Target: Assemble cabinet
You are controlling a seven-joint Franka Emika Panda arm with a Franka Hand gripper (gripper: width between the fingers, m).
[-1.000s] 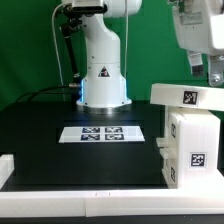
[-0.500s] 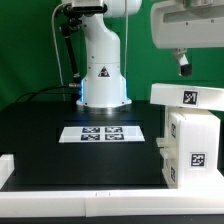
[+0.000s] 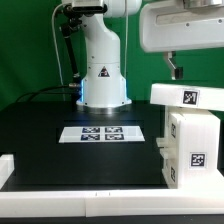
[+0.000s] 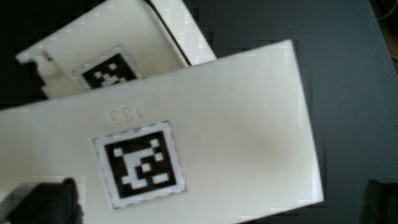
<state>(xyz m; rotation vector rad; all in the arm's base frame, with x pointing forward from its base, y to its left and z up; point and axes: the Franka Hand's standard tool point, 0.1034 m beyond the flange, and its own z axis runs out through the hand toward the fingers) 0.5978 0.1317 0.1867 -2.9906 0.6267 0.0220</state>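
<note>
Since the earlier frames the pincer [image 3: 172, 68] has turned in place, and it now hangs clear above the cabinet [image 3: 195, 150], which stands at the desk's edge on the exterior view's right. A flat top panel [image 3: 185, 97] lies on the box-shaped body and overhangs it toward the exterior view's left; both carry square tags. In the wrist view the two dark fingertips [image 4: 45, 200] sit wide apart with nothing between them, so the pincer is spread and empty, and the tagged panel fills most of that picture. The step in hand appears to be an approach to this panel. It would go best with the jaws squared to a panel edge before any descent, a straight drop, and closure only once both fingers flank the slab, since an off-centre hold could tilt it or push the body. The desk [image 3: 60, 155] is matt black, with the marker board [image 3: 102, 132] lying flat near its middle and a low white border rail [image 3: 70, 180] along the near side. Behind stand the robot base [image 3: 102, 80] and a green backdrop [image 3: 30, 50]
</note>
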